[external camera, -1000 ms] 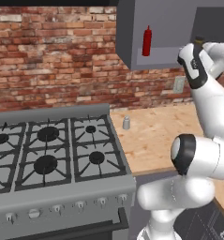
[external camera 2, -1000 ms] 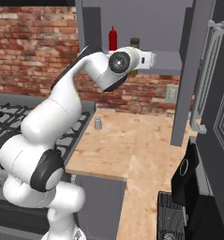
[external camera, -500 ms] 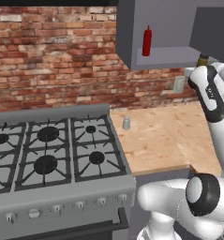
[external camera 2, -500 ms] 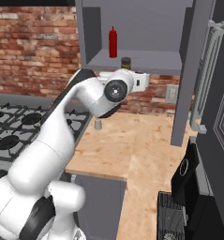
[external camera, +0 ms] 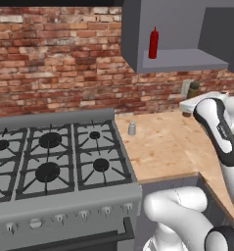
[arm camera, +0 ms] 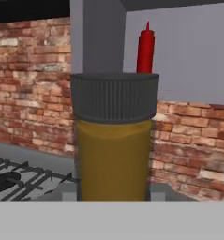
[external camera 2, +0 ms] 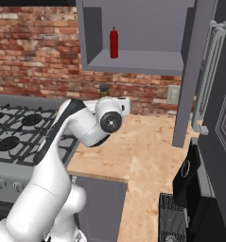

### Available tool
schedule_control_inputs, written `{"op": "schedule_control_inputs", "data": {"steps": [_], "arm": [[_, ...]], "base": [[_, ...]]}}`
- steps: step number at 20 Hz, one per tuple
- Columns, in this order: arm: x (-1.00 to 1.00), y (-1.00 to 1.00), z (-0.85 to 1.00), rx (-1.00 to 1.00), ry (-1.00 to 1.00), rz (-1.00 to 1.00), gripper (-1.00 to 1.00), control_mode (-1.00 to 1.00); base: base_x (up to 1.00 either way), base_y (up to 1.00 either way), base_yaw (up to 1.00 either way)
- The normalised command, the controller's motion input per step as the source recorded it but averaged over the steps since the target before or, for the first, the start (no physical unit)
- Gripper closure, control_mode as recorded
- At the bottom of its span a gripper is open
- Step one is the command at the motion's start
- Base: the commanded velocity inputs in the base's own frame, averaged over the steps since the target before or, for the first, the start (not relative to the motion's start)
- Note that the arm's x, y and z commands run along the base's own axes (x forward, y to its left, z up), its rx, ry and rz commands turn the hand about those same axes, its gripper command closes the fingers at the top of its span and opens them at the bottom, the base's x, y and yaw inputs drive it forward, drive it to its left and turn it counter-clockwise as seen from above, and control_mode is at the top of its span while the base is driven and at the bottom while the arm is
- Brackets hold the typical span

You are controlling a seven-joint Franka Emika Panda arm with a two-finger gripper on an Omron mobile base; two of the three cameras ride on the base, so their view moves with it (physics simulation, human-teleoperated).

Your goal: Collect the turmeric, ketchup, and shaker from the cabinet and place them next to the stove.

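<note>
Now, left base view: the gripper (external camera: 193,100) carries the turmeric (external camera: 194,89) over the counter (external camera: 162,147); the shaker (external camera: 132,129) already stands left of it by the stove (external camera: 55,162), so it should go down upright just beside that. Right base view: the cabinet (external camera 2: 133,61) above the gripper (external camera 2: 115,100) holds just the ketchup (external camera 2: 114,42). Hand view: the turmeric (arm camera: 113,140) sits dead ahead, seemingly clenched between the tips, though they are hidden.
</note>
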Motion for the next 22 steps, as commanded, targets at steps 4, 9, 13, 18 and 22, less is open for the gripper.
{"op": "schedule_control_inputs", "data": {"steps": [4,9,13,18,22], "arm": [[0.14,0.88,-0.82,0.00,0.09,0.27,1.00,-1.00],[0.30,0.63,-0.76,0.00,0.03,0.26,1.00,-1.00],[0.45,0.21,-0.58,0.00,0.02,0.27,1.00,-1.00],[0.68,0.20,-0.40,0.00,0.00,0.20,1.00,-1.00],[0.65,0.00,-0.35,0.00,0.00,0.16,1.00,-1.00]], "base": [[0.00,0.00,0.00],[0.00,0.00,0.00],[0.00,0.00,0.00],[0.00,0.00,0.00],[0.00,0.00,0.00]]}}
